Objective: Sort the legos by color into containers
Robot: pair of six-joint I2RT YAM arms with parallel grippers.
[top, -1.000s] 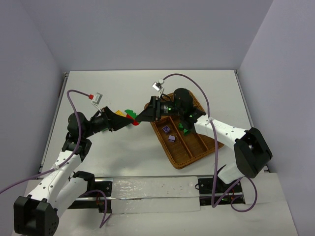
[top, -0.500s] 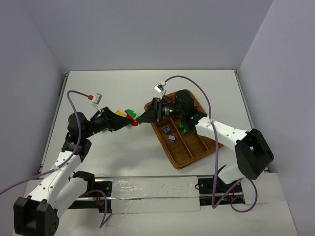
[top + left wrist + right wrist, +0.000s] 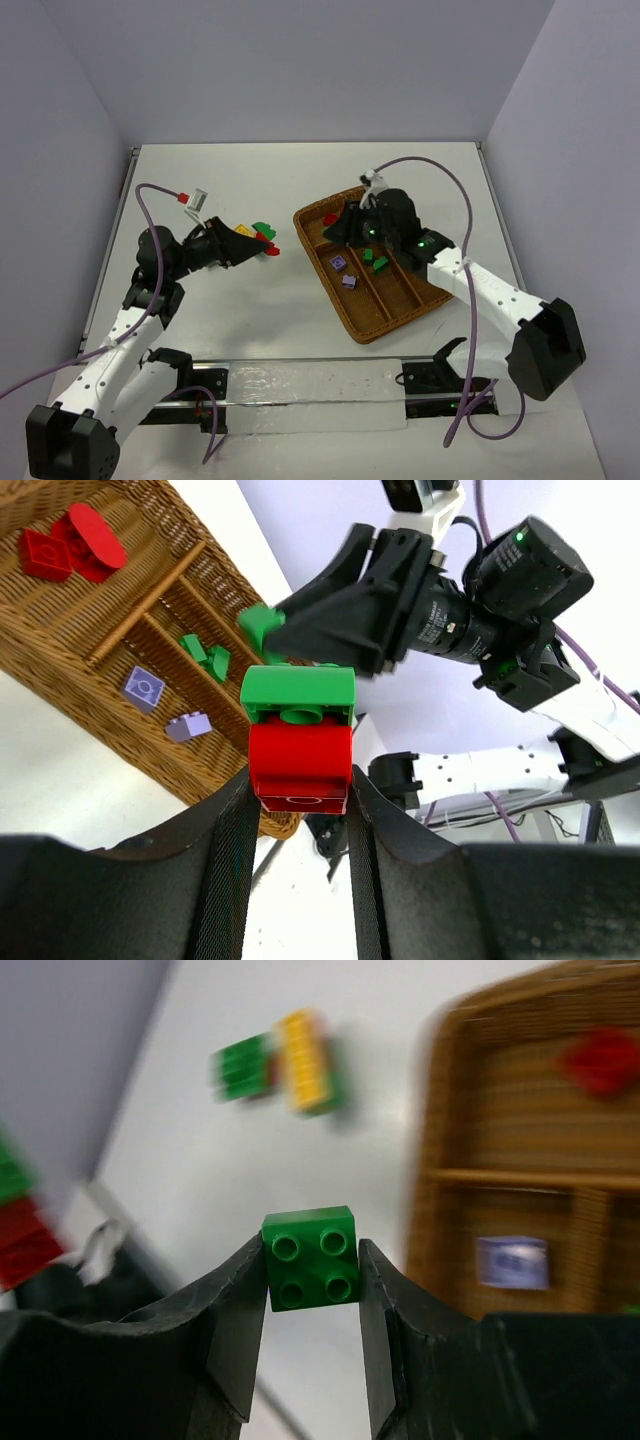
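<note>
Table (image 3: 250, 180): flat, white, matte.
Wicker tray (image 3: 372, 334): brown, woven, rectangular, right of table centre; long axis diagonal, far-left to near-right.
Left gripper (image 3: 300, 785): raised left of tray, fingers clamped on glossy red brick (image 3: 300, 760); green cap brick (image 3: 298, 692) stacked on it, stack axis in line with fingers.
Right gripper (image 3: 310, 1252): at tray's far-left corner, fingers pinching four-stud green brick (image 3: 311, 1260), studs facing wrist camera.
Green-yellow clump (image 3: 260, 229): loose on table, left of tray.

White counter (image 3: 300, 180): wicker tray (image 3: 372, 330) is laid on it right of centre, skewed; green-yellow lego clump (image 3: 258, 229) is set left of it, apart.
</note>
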